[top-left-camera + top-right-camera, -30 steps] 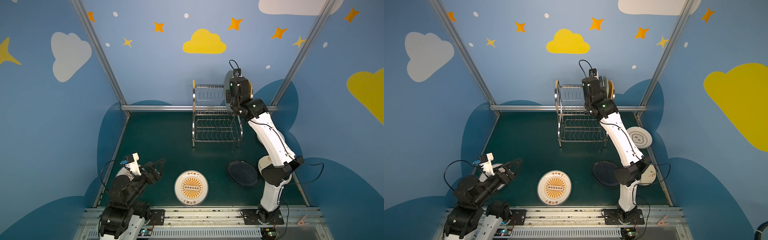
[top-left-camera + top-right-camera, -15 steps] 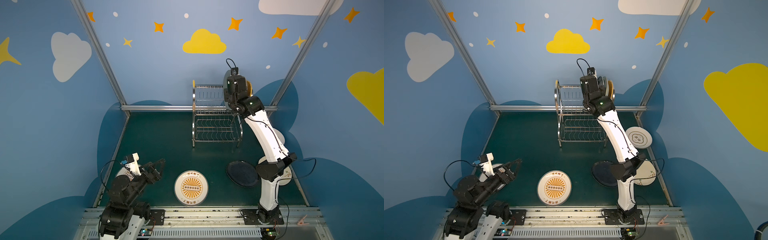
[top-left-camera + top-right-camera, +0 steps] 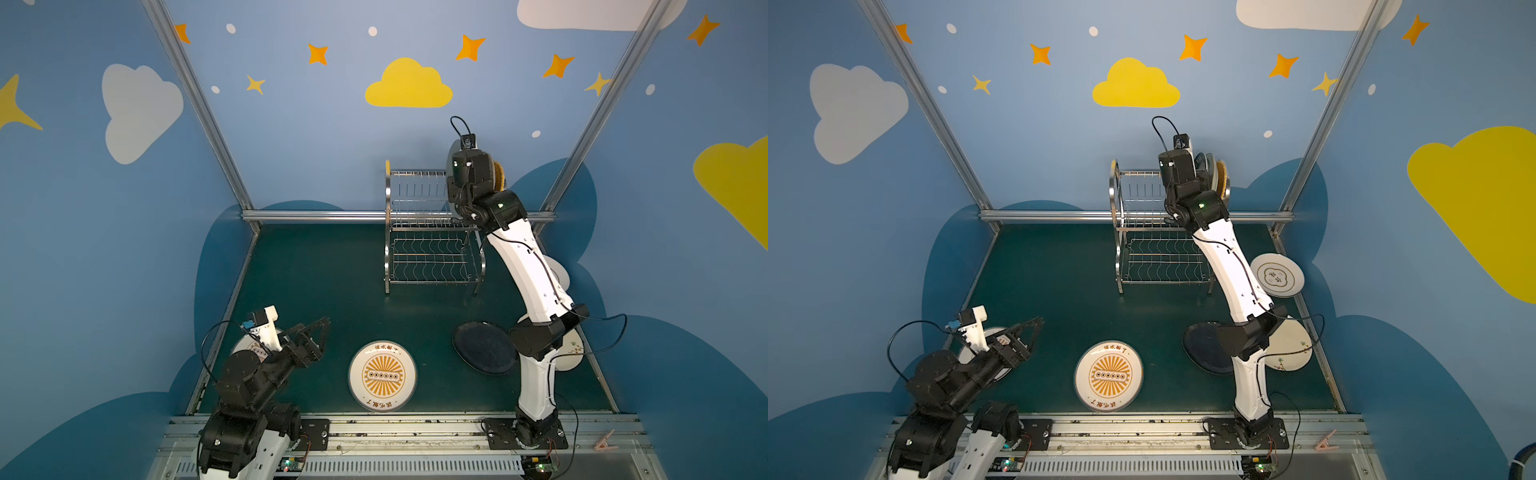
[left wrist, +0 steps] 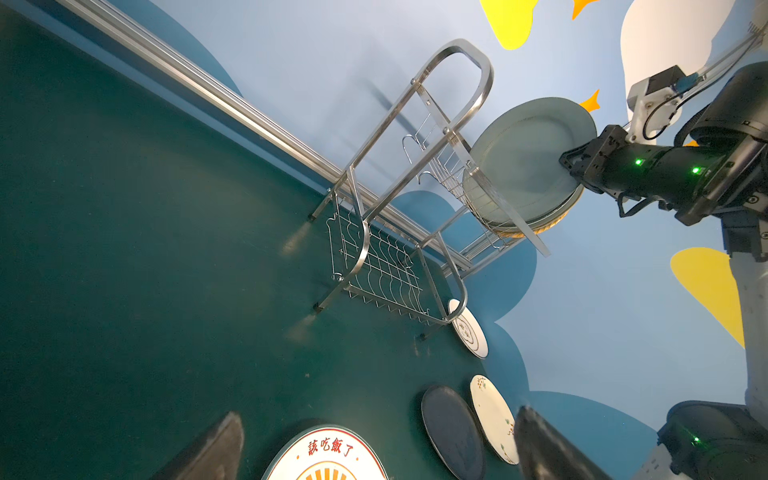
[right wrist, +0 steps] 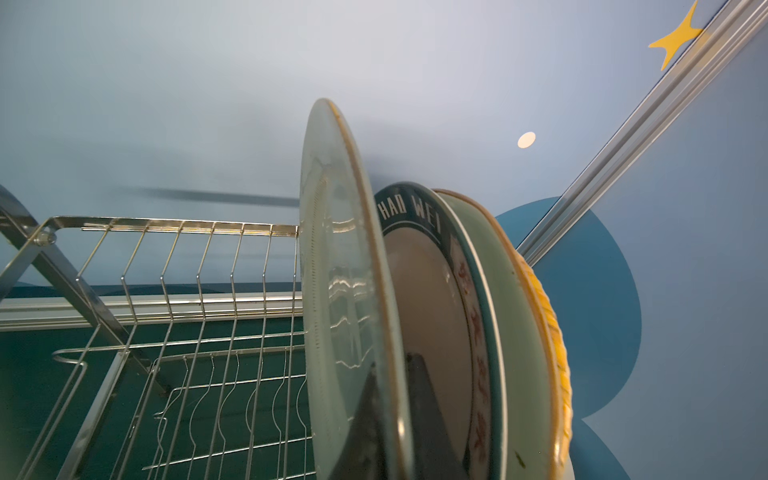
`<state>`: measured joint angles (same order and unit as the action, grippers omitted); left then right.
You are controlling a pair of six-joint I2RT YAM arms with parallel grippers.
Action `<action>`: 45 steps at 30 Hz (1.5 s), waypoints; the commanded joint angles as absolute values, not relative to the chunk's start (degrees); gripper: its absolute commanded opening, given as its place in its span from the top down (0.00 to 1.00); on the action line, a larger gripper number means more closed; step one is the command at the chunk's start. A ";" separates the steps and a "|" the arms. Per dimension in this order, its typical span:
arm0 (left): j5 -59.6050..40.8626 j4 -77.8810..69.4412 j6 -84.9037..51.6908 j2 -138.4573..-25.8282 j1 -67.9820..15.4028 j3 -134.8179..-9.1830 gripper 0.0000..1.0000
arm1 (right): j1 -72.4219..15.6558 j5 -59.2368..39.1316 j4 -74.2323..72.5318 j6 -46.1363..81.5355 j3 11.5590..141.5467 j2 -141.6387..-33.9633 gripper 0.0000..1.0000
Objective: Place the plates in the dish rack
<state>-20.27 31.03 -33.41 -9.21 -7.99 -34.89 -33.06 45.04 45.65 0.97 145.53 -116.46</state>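
Right gripper is clamped on the rim of the grey-green plate, upright at the right end of the dish rack upper tier. Can't tell if it is seated. Racked just right of it: lettered plate, pale green plate, orange woven plate. Left gripper is spread wide and empty, near left. Left on the table: sunburst plate, black plate, floral plate, emblem plate, half-hidden plate — under half done.
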 commanded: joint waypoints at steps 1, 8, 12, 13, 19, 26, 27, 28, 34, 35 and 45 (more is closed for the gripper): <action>-20.39 29.91 -32.93 -8.32 -7.88 -34.76 0.00 | -33.30 47.10 42.36 0.82 148.36 -116.53 1.00; -20.39 29.95 -32.98 -8.35 -7.82 -34.80 0.00 | -33.93 47.10 42.01 0.73 148.92 -117.43 1.00; -20.35 29.91 -32.97 -8.27 -7.89 -34.78 0.00 | -34.34 47.13 41.67 0.02 149.61 -118.45 1.00; -20.39 29.90 -32.98 -8.33 -7.79 -34.80 0.00 | -34.36 47.18 41.66 0.00 149.70 -118.54 1.00; -20.38 29.97 -33.05 -8.14 -7.87 -34.79 0.00 | -34.63 46.94 41.48 0.13 149.68 -119.18 1.00; -20.39 29.89 -33.14 -8.17 -7.92 -34.80 0.00 | -35.49 47.40 40.39 -1.06 149.77 -120.05 1.00; -20.49 29.93 -33.15 -8.15 -7.93 -34.79 0.00 | -35.61 47.30 40.32 -1.07 149.77 -120.07 1.00; -20.46 29.98 -33.16 -8.16 -7.92 -34.80 0.00 | -35.69 47.32 40.34 -1.04 149.81 -120.20 1.00; -20.43 29.97 -33.15 -7.98 -7.93 -34.80 0.00 | -36.36 47.66 40.75 -0.50 149.77 -120.56 1.00; -20.53 29.98 -33.22 -7.96 -7.93 -34.80 0.00 | -36.54 47.76 40.97 -0.23 149.77 -120.55 1.00; -20.39 30.06 -33.22 -7.98 -7.91 -34.89 0.00 | -36.83 47.61 44.39 2.46 148.35 -119.78 1.00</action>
<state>-20.27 31.00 -33.43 -8.73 -7.99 -34.89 -36.05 50.13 44.38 0.16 147.98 -119.59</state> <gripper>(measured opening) 0.998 0.069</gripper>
